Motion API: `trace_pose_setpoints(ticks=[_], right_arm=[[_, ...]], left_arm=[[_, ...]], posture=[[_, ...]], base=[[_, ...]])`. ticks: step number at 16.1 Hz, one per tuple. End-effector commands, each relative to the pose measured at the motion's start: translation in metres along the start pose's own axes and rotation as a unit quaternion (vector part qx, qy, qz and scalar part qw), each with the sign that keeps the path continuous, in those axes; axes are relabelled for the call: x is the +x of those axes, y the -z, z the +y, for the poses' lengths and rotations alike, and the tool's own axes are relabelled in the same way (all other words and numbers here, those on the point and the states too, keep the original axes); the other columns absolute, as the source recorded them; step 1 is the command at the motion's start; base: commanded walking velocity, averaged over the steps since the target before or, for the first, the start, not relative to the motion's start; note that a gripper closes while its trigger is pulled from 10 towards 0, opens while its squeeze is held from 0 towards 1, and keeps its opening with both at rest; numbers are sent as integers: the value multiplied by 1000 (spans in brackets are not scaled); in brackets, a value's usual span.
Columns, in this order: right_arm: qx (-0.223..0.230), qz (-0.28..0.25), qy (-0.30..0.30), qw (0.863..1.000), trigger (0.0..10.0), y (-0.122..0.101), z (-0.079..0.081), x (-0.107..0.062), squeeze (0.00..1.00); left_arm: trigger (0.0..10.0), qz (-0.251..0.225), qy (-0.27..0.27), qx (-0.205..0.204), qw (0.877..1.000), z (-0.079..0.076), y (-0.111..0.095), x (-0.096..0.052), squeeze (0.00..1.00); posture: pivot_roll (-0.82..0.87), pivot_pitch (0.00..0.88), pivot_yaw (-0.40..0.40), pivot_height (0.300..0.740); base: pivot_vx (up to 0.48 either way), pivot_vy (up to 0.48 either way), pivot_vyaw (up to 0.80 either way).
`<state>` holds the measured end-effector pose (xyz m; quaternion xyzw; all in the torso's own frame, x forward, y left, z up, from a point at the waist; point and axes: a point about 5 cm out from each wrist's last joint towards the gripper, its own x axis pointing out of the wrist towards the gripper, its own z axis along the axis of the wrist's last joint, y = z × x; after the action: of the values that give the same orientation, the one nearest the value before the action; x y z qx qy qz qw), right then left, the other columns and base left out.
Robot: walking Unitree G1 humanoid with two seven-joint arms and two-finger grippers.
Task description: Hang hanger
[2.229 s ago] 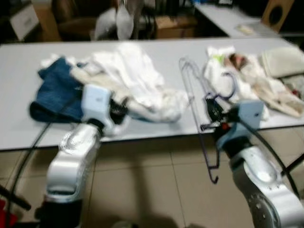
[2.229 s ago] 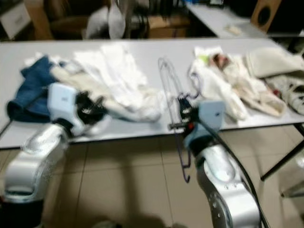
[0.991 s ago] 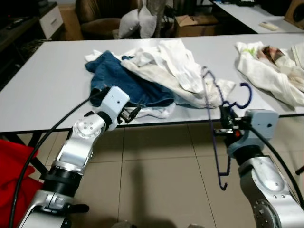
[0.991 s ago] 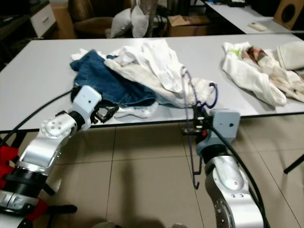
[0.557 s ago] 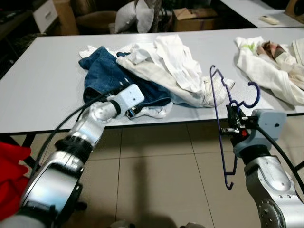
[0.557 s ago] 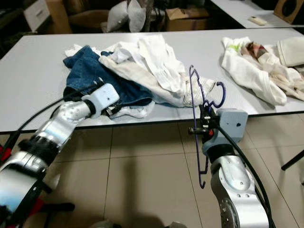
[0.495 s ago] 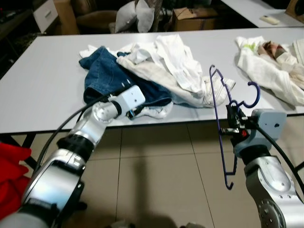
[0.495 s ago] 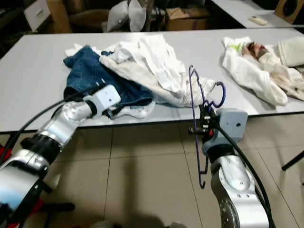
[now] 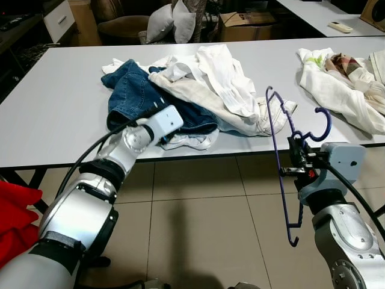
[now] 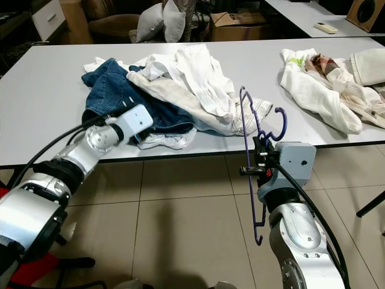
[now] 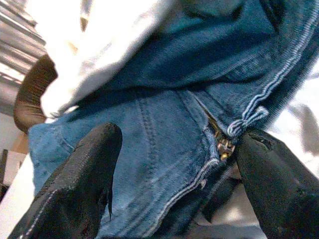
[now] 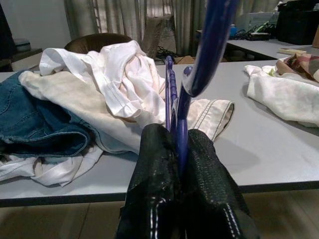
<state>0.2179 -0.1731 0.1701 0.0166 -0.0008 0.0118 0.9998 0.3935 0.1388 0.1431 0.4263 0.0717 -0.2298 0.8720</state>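
At centre left of the frame the left gripper [image 11: 169, 164] is reaching into the jeans [image 9: 135, 96] on the table [image 9: 54, 114], fingers spread wide with denim between them. It has pushed further into the pile than half a second ago. At lower right the right gripper [image 9: 295, 158] is clamping the purple hanger [image 9: 280, 159] upright, off the table's edge. I reckon the pinched wire could swivel, or the left fingers snag the zip.

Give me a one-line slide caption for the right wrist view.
Right claw shut on the blue hanger, facing piled clothes on the grey table.
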Motion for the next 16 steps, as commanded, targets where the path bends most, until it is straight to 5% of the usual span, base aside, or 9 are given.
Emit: trace_pose_setpoints(ticks=[1,4,5,7,8,9,16], right_arm=[[-5,2,1,1000,10000,-1,0,-2,0],[-5,3,-4,1000,10000,-1,2,0,0],[-5,3,-6,1000,10000,-2,2,1,0],[-6,3,-7,1000,10000,-3,3,2,0],[-6,3,-7,1000,10000,-3,2,2,0],[-7,2,-7,1000,10000,-4,2,2,0],[-13,9,-6,1000,10000,-7,2,-7,0]], left_arm=[[10000,4,-19,3,1000,11,1,-2,0],[10000,-7,-27,0,1000,10,-2,-1,0],[8706,-3,-10,11,1000,3,0,0,0],[3333,5,5,24,1000,-4,3,1,0],[2588,5,4,27,1000,-4,2,1,0],[667,7,3,30,1000,-4,1,2,0],[0,34,-8,42,999,-2,-1,4,0]], posture=[[-146,4,26,723],[-144,5,17,723],[-145,5,15,723],[-156,9,19,723],[-158,10,20,723],[-166,13,21,723],[-217,64,24,723]], base=[[0,0,0],[0,0,0],[0,0,0],[0,0,0],[0,0,0],[0,0,0],[0,0,0]])
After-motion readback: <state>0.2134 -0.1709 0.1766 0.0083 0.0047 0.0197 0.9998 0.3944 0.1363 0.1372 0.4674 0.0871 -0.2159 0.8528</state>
